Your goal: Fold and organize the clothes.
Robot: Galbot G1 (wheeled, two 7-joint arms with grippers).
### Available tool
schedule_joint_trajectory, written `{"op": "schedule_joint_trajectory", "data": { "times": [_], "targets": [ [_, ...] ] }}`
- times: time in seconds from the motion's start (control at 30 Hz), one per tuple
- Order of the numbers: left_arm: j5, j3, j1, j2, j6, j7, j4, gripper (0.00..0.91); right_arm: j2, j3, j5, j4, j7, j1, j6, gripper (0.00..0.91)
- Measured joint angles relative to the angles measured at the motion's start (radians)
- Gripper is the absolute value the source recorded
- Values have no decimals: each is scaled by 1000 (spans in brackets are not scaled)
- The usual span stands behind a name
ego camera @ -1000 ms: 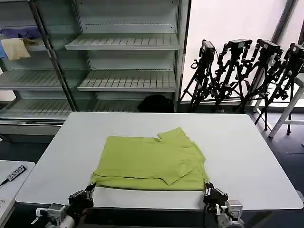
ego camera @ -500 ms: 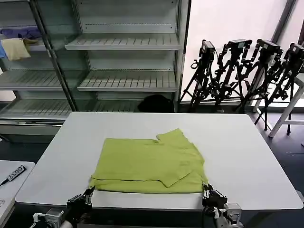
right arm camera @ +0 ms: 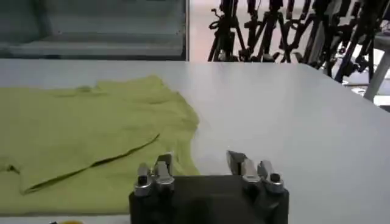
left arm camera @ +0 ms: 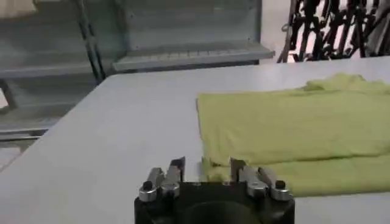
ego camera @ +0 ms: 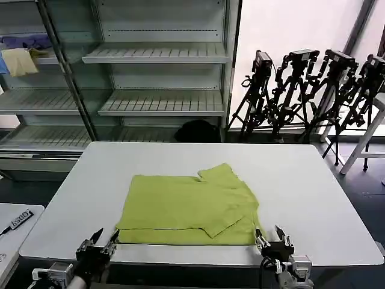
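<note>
The clothes, one lime yellow-green T-shirt (ego camera: 189, 208), lie folded flat on the white table (ego camera: 301, 180), with a sleeve folded over the top on the right side. My left gripper (ego camera: 96, 239) is open at the table's front edge, just short of the shirt's near left corner (left arm camera: 210, 167). In the left wrist view the left gripper (left arm camera: 207, 165) holds nothing, and the T-shirt (left arm camera: 292, 128) spreads beyond it. My right gripper (ego camera: 271, 238) is open by the near right corner. In its wrist view the right gripper (right arm camera: 199, 159) is empty, with the T-shirt (right arm camera: 79, 134) beside one finger.
Metal shelves (ego camera: 159, 54) stand behind the table, with a pale yellow cloth (ego camera: 19, 60) and a blue-purple cloth (ego camera: 27, 41) on the upper left shelf. Camera tripods (ego camera: 307, 90) crowd the back right. A small side table (ego camera: 12, 226) sits at the left.
Both grippers have opened and let go of the shirt's near edge, rising slightly. The shirt's near edge has settled flat.
</note>
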Motion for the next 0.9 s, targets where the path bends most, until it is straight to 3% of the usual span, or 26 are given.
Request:
{"op": "schedule_joint_trajectory", "data": {
  "times": [0.4, 0.9],
  "targets": [
    [-29, 39, -233, 72, 27, 75, 76, 907, -22, -54, 54, -158, -4, 279, -5, 907],
    [-64, 197, -615, 204, 39, 157, 399, 907, -2, -159, 70, -534, 6, 652, -7, 907]
  ]
}}
